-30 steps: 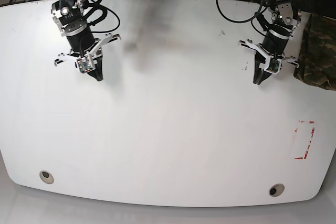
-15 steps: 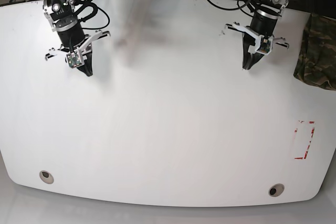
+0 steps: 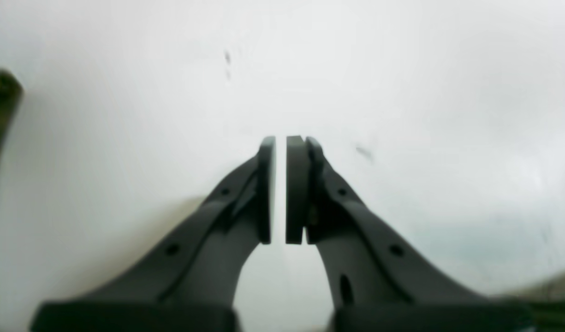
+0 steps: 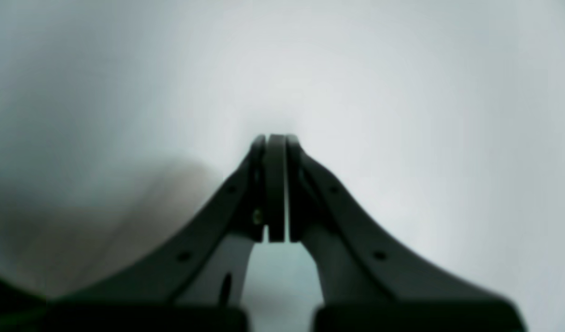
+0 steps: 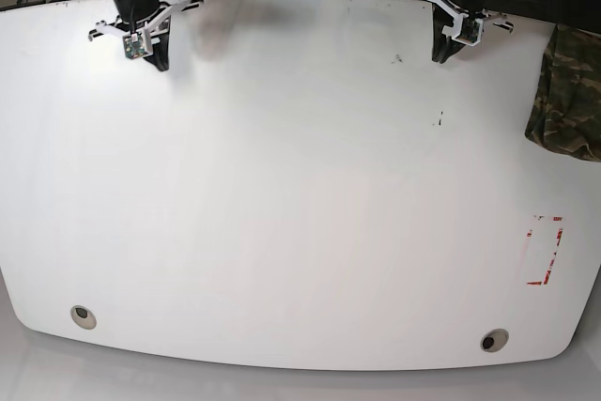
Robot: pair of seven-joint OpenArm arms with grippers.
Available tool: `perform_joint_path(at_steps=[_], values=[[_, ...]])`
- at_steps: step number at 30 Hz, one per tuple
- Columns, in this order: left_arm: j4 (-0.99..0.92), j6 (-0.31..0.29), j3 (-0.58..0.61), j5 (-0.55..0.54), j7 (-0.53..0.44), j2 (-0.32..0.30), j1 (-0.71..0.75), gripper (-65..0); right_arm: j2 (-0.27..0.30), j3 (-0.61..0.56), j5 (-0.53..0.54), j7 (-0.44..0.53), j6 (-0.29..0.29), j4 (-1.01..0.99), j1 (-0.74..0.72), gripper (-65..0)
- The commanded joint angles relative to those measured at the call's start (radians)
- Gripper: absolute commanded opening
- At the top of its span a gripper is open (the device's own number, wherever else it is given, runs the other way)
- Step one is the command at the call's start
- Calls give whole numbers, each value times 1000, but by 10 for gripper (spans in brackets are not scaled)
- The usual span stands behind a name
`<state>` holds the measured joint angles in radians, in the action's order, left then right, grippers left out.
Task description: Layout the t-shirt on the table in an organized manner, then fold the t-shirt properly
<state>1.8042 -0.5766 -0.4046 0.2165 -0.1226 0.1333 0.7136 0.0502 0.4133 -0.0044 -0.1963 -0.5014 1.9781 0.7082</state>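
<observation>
Looking across the base view from its left edge, the right gripper (image 5: 161,65) now sits high at the table's (image 5: 300,232) far left corner; a second ago it hung further out over the white top, so that arm has pulled back toward its mount. Its jaws are pressed together on nothing, and the right wrist view shows the right gripper (image 4: 275,138) above bare, blurred white surface. The middle of the table is unchanged, with the two grommet holes (image 5: 84,316) near the front edge. Further right, the left gripper (image 5: 438,58) has likewise retreated to the far edge from its earlier place beside the cloth. Its jaws are closed and empty, a thin sliver of light between the pads in the left wrist view (image 3: 280,138). The red-marked rectangle (image 5: 546,251) stays near the right edge. The t-shirt (image 5: 566,91) lies bunched at the table's far right edge, untouched and not yet spread, in the same spot as before.
</observation>
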Motion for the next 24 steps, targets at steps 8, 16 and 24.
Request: perform_joint_path(at_steps=[8,16,24], values=[[21,-1,-3,-16,-30,1,130,-624,-43,6,11,42,-12,22,224,-650],[21,-1,-4,-16,-30,22,220,-624,-43,8,70,42,-12,22,350,-650],[12,-1,-1,-12,-28,22,289,-624,-39,12,116,41,-12,13,431,-650]])
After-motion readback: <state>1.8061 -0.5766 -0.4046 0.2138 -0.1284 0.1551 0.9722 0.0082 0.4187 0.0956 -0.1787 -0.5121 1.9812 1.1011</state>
